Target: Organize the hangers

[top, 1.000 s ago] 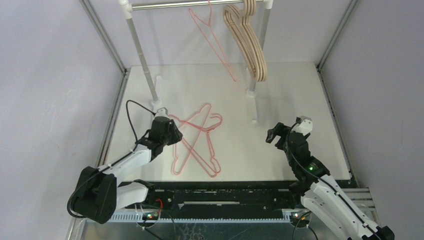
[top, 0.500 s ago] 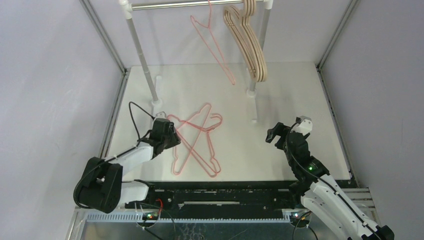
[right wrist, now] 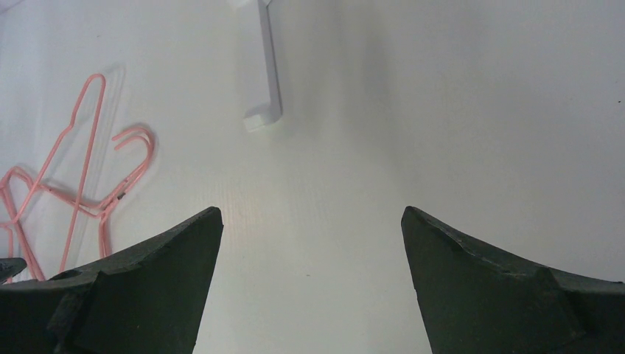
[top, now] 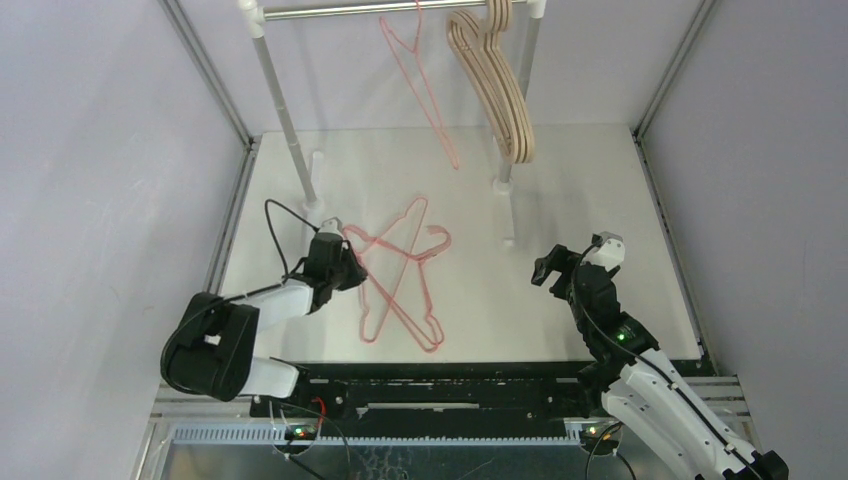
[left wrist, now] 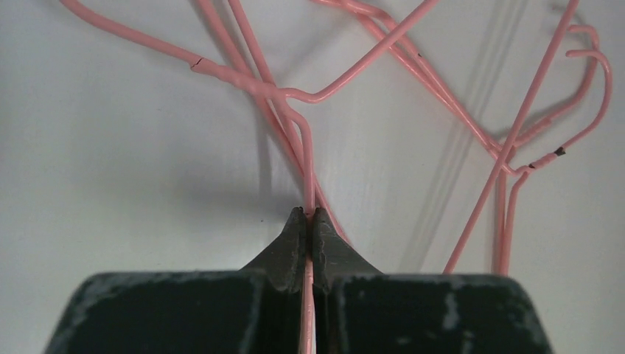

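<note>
Three thin pink wire hangers (top: pixel 395 262) lie crossed on the white table, left of centre. My left gripper (top: pixel 352 272) is at their left side, shut on one wire. In the left wrist view the fingertips (left wrist: pixel 310 214) pinch a pink wire (left wrist: pixel 309 169) that runs up between them. A fourth pink hanger (top: pixel 425 85) hangs from the rail, and several beige wooden hangers (top: pixel 500 90) hang at the rail's right end. My right gripper (top: pixel 556 268) hovers over the table's right half, open with nothing in it (right wrist: pixel 309 221).
The silver rail (top: pixel 340 10) with white joints stands at the back on two legs (top: pixel 285 125). One of its white feet (right wrist: pixel 264 74) lies ahead of my right gripper. Grey walls and metal frame posts close in both sides.
My left gripper has come down to the crossed hangers and shut on a wire. The three have shifted slightly right. The hanging pink hanger has swung a little. The right arm is still.
</note>
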You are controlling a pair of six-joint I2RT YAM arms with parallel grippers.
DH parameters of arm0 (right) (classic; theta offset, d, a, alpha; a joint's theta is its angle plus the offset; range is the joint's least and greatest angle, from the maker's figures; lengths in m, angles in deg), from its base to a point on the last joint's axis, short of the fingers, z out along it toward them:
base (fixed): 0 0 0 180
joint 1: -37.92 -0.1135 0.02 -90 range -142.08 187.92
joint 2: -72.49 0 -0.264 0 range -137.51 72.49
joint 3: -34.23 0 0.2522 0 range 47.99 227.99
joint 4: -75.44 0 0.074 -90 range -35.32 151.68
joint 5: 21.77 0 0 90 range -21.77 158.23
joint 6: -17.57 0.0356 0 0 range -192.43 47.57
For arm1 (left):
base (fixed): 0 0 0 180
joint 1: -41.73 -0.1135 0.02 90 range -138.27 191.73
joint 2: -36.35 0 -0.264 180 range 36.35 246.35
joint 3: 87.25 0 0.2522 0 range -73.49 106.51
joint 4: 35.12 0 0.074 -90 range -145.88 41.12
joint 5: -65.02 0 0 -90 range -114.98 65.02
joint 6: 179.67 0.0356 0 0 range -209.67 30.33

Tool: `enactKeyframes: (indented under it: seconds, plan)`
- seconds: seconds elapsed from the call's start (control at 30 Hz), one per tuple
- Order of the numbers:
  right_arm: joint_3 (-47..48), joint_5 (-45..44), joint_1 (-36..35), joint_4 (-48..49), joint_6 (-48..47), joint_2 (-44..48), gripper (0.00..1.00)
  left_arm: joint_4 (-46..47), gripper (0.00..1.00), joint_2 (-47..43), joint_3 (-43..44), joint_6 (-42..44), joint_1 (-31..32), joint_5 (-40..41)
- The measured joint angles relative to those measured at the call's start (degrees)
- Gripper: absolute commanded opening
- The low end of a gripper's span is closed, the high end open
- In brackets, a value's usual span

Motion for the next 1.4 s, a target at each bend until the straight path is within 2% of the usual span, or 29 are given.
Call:
enactKeyframes:
  seconds: [0.17, 0.3, 0.47, 0.6, 0.7, 0.83, 1.13, 1.4]
  plan:
    - [-0.02, -0.2, 0.0, 0.0, -0.02, 0.0, 1.0, 1.18, 0.0, -2.12, -1.99, 0.15, 0.15, -2.34]
    - [-0.02, -0.22, 0.02, 0.09, -0.02, -0.37, 1.0, -7.48, 0.0, -10.12, -1.11, 1.68, 2.75, -0.26]
    - [-0.39, -0.11, 0.02, 1.01, 0.0, -1.68, 1.0, -19.23, 0.0, -20.46, 8.44, 5.27, 6.47, 5.84]
    - [-0.55, 0.15, 0.02, 1.33, 0.02, -2.34, 1.0, -22.29, 0.0, -22.05, 16.13, 8.09, 6.62, 11.26]
    - [-0.59, 0.33, 0.02, 1.36, 0.02, -2.25, 1.0, -25.79, 0.0, -19.41, 21.88, 10.62, 6.62, 15.37]
    - [-0.59, 0.85, 0.02, 1.33, 0.02, -1.97, 1.0, -31.5, 0.0, -12.0, 35.91, 15.19, 6.62, 21.38]
    - [-0.59, 0.9, 0.02, 1.09, -0.11, -0.11, 1.0, -34.62, 0.0, 0.63, 61.16, 22.75, 6.62, 30.6]
    - [-0.55, 0.04, 0.04, 0.7, -0.28, -0.04, 1.0, -34.8, 0.0, 5.57, 72.35, 29.53, 6.62, 35.54]
